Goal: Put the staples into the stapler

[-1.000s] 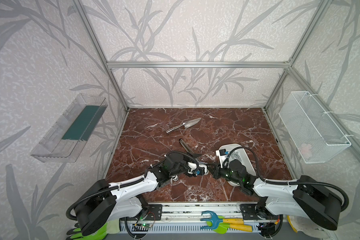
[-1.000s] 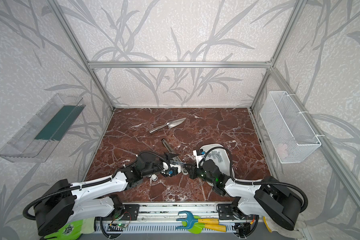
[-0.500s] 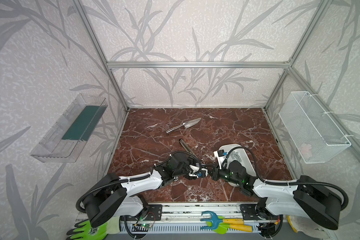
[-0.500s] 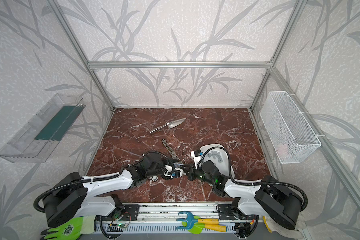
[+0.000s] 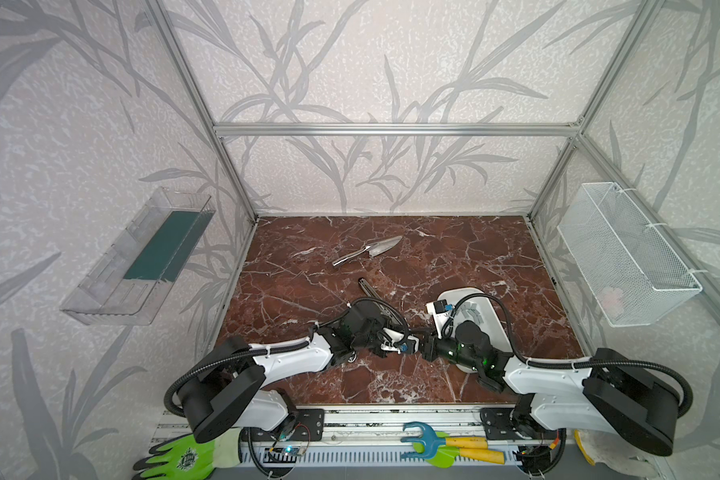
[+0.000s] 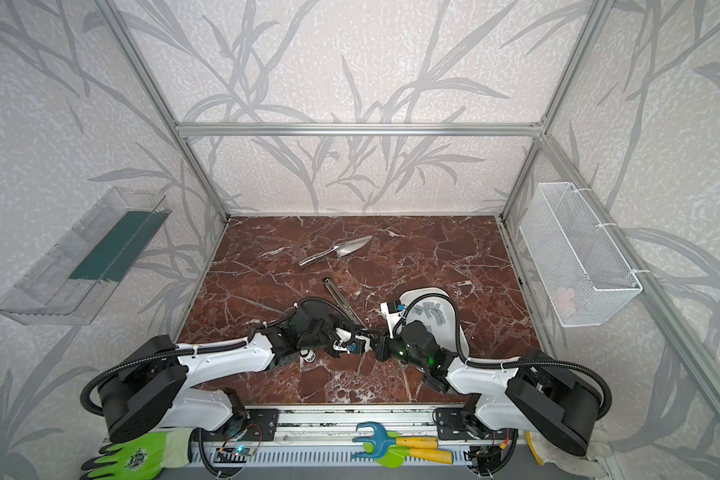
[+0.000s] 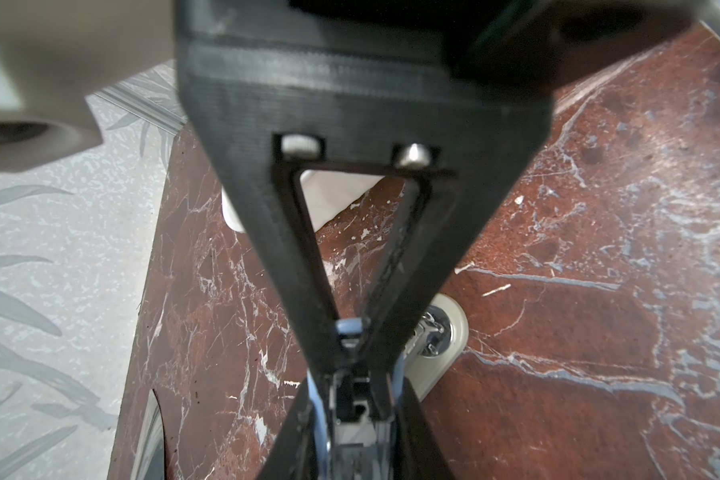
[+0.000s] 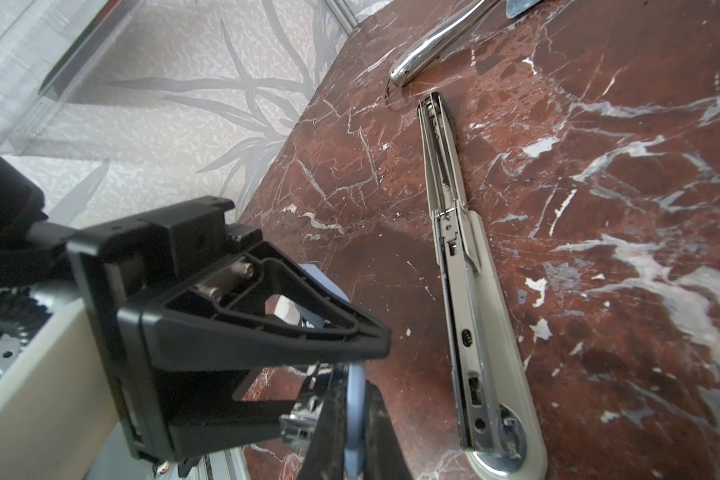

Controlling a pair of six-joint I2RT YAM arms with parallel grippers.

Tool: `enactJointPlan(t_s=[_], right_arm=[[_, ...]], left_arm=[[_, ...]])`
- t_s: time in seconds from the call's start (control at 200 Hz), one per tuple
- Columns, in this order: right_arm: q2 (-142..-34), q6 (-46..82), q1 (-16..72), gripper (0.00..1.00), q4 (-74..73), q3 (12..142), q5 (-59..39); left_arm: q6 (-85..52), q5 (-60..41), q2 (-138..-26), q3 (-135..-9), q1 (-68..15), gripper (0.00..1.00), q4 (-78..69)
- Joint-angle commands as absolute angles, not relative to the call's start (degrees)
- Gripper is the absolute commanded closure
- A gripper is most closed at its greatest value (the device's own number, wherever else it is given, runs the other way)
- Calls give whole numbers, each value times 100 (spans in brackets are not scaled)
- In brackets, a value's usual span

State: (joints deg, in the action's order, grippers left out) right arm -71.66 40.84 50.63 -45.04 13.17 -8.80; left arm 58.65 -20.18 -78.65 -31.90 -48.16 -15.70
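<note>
The black left gripper [image 7: 352, 351] has its jaws newly pinched shut, meeting the black right gripper [image 8: 354, 380] and its narrow jaws. This is likely a staple strip handover, though the strip is hidden.

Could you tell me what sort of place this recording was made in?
Most likely a lab robot cell: an aluminium frame with leaf-print walls boxes in a marble-look tabletop, and a left arm and right arm are mounted on its front rail.

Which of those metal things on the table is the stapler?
Start at the red marble table. Near its middle, closer to us than the shiny trowel, lies the stapler. Unlike the pointed trowel, it is a long thin strip, opened out flat.
</note>
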Motion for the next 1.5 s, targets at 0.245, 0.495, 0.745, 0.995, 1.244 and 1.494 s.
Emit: enactJointPlan(t_s=[0.245,0.495,0.745,0.995,1.244,1.494], right_arm=[[-5625,3427,4966,76,-2799,1318,67],[-4659,3207,4815,71,-1997,975,793],[-3376,2789,4702,66,-1635,671,59],[-3029,2692,4695,61,-1415,659,325],[-3659,2685,4702,61,-1736,778,316],[-3797,2615,4698,59,-1790,863,412]], left_arm=[[6491,-2079,-8007,-4084,-4614,100,1225],[6382,-2675,-8149,-4194,-4658,100,2043],[6279,-2155,-8688,-4604,-4707,100,2468],[6725,-2269,-9405,-5213,-4856,100,3034],[6813,-2125,-9732,-5525,-4860,77,3180],[6551,-2074,-9350,-5358,-4839,31,2739]])
